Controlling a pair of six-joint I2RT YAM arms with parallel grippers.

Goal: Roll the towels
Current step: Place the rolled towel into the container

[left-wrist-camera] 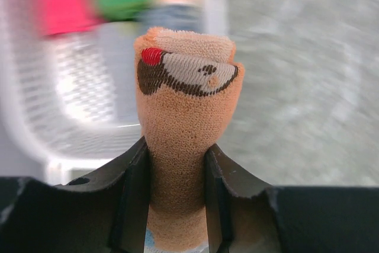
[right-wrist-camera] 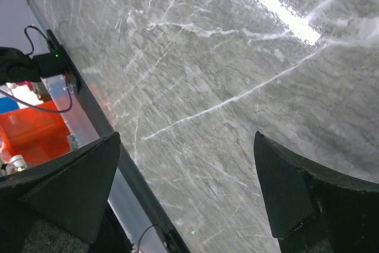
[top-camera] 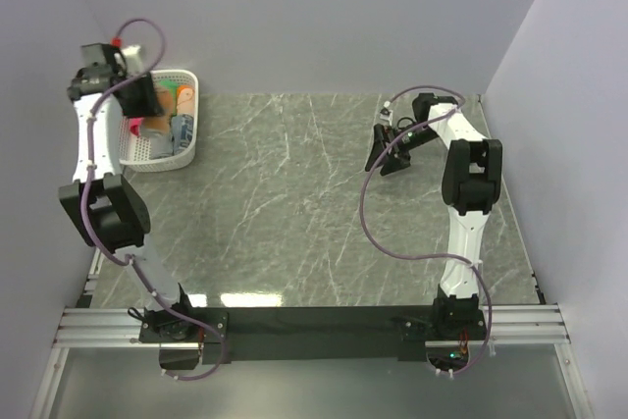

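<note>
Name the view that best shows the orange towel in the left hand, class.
Left wrist: the orange towel sits large and sharp, pinched in the left hand, its printed face clear. Top external leaves it indistinct at that hand; right wrist shows none of it.

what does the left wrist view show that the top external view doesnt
Only left wrist: the brown, white and red print on the orange towel pinched in the left end effector. Only top external: the right end effector, open above the marble table, far from the white basket. Both: that basket with other towels inside.
</note>
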